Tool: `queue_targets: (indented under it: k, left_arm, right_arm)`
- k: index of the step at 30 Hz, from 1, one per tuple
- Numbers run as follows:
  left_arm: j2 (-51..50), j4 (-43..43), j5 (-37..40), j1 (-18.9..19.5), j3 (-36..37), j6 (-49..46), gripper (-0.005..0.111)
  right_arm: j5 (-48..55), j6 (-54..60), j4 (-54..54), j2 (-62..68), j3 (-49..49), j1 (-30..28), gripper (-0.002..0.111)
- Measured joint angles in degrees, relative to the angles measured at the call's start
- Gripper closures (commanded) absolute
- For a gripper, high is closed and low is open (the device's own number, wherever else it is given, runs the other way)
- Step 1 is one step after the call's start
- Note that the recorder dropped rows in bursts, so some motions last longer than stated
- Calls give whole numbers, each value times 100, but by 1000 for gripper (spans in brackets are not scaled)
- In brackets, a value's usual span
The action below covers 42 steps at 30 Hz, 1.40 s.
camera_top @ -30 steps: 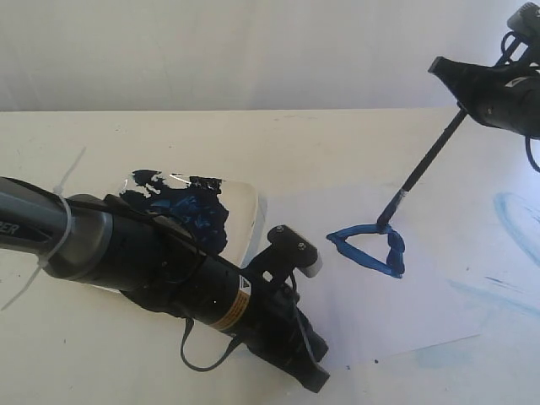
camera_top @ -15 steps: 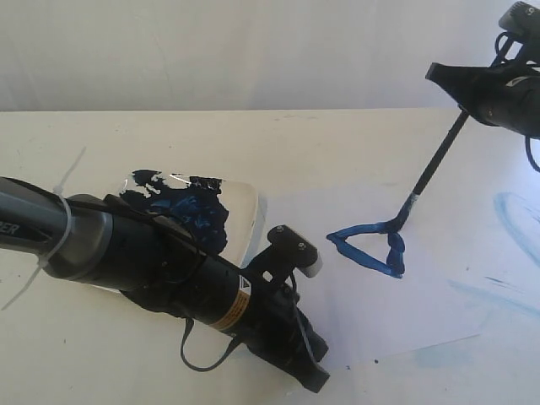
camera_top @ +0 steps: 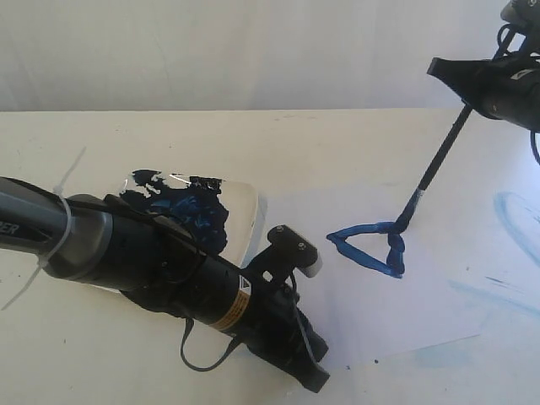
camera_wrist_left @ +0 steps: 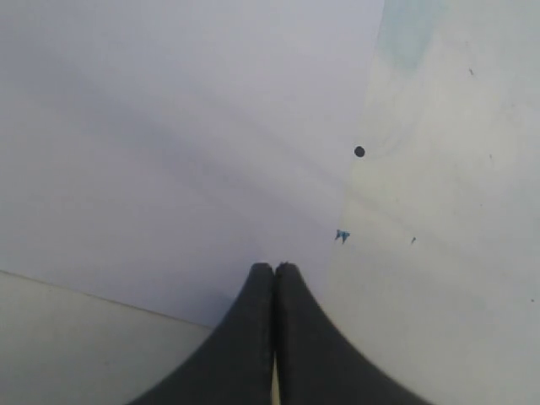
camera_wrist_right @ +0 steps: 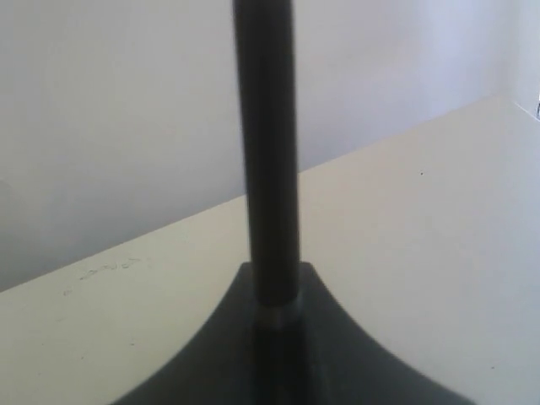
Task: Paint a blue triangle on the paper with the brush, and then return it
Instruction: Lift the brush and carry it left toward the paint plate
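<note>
**Exterior view**
- Table (camera_top: 337,143): cream top. You have faint light-blue smears (camera_top: 515,219) on its right side.
- The paper (camera_top: 380,304): pale sheet lying flat on the table, right of centre.
- The blue triangle (camera_top: 361,230): thick dark blue outline on the paper's upper part.
- The brush (camera_top: 434,169): long, black and tilted. Its tip is down at the triangle's upper right corner, and its handle rises to the right.
- Right tool (camera_top: 460,84): at the upper right, above the table, clenched on the brush's upper end.
- Plate (camera_top: 249,211): clear, smeared with dark blue paint, just left of the paper and partly behind the left arm.
- Left tool (camera_top: 314,380): low at the near edge of the paper.

**Left wrist view**
- Left tool (camera_wrist_left: 274,272): you see both jaws pressed together with nothing between them. The tips sit over the paper (camera_wrist_left: 169,152) close to its edge.
- Table (camera_wrist_left: 456,253): beside that edge you have a black dot (camera_wrist_left: 359,152), a small blue speck (camera_wrist_left: 342,235) and a pale blue smear (camera_wrist_left: 409,34).

**Right wrist view**
- Right tool (camera_wrist_right: 274,291): closed around the brush (camera_wrist_right: 266,152), whose black handle stands straight out from the jaws.
- Table (camera_wrist_right: 396,245): bare cream surface behind, with a pale wall beyond.
</note>
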<state>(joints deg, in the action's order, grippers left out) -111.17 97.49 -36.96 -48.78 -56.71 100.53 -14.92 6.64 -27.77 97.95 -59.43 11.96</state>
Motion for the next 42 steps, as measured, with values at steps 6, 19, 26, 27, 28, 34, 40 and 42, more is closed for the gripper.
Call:
queue_targets:
  k: [6, 19, 26, 27, 28, 34, 40, 42]
  left_arm:
    - [0, 0, 0, 0, 0, 0, 107]
    - [0, 0, 0, 0, 0, 0, 107]
    - [245, 114, -269, 9, -242, 85, 107]
    - [387, 139, -259, 25, -290, 159, 107]
    - [559, 139, -236, 78, -329, 251, 107]
    - [1825, 150, -284, 713, -373, 579, 107]
    - [3336, 150, -694, 1408, -319, 686, 107]
    - [3894, 150, -723, 1662, -125, 686, 107]
  right_arm:
    - [137, 0, 0, -203, 0, 0, 108]
    - [1279, 14, 0, -1492, 0, 0, 108]
    - [2056, 32, 0, -2278, 0, 0, 108]
    - [2130, 41, 0, -2385, 0, 0, 108]
    - [2225, 41, 11, -2520, 0, 0, 108]
    - [2751, 41, 119, -3424, 0, 0, 108]
    - [3170, 41, 262, -4272, 0, 0, 108]
    - [3236, 41, 274, -4538, 25, 0, 108]
